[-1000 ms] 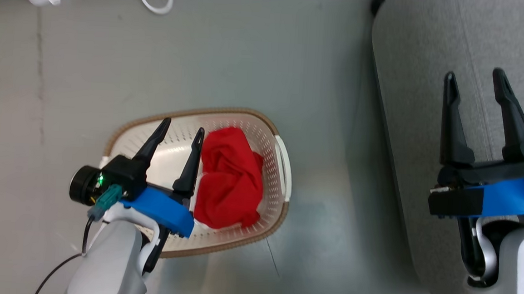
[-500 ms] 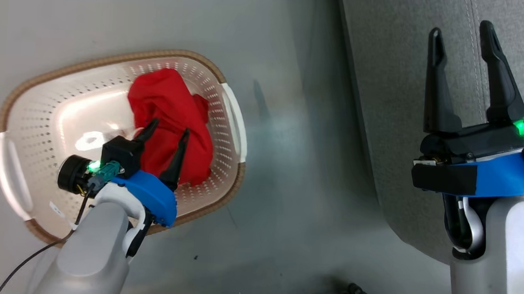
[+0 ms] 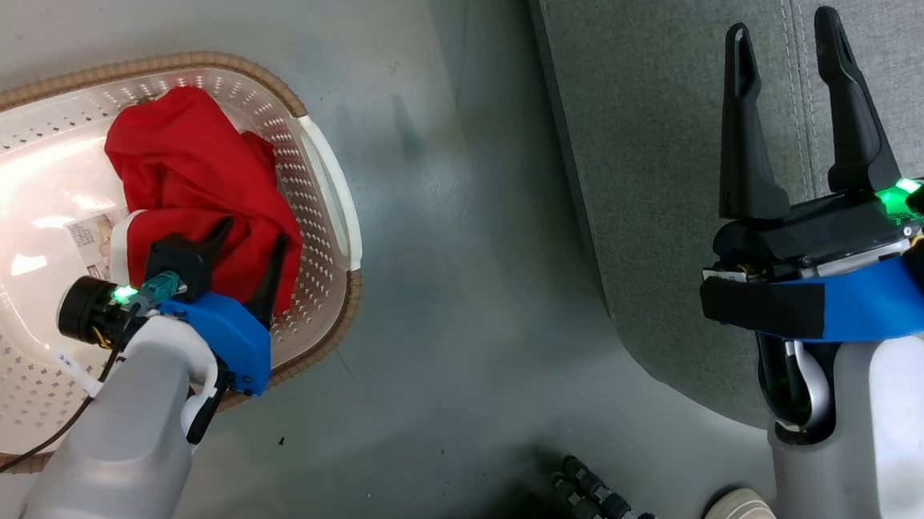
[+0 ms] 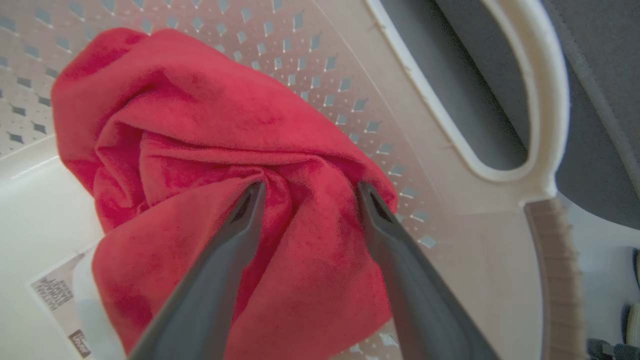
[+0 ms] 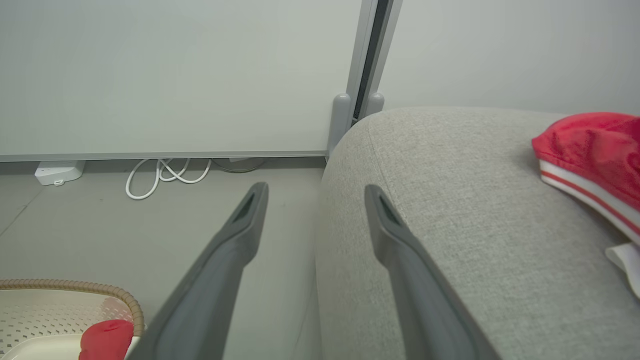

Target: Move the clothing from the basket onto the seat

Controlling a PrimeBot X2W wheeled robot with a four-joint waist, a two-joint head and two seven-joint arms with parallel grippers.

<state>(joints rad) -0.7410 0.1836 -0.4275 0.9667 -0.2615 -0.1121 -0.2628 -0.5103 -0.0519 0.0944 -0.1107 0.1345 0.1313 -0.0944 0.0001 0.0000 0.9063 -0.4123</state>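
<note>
Crumpled bright red fabric clothing (image 3: 187, 162) in cream perforated plastic basket (image 3: 201, 59) on floor (image 3: 449, 210), left tool (image 3: 252, 235) open astride a fold; right tool (image 3: 783, 26) open, empty, over grey upholstered seat (image 3: 662, 143) at right.

clothing (image 5: 590, 145) on seat (image 5: 450, 225), basket (image 5: 50, 306) lower left
</note>
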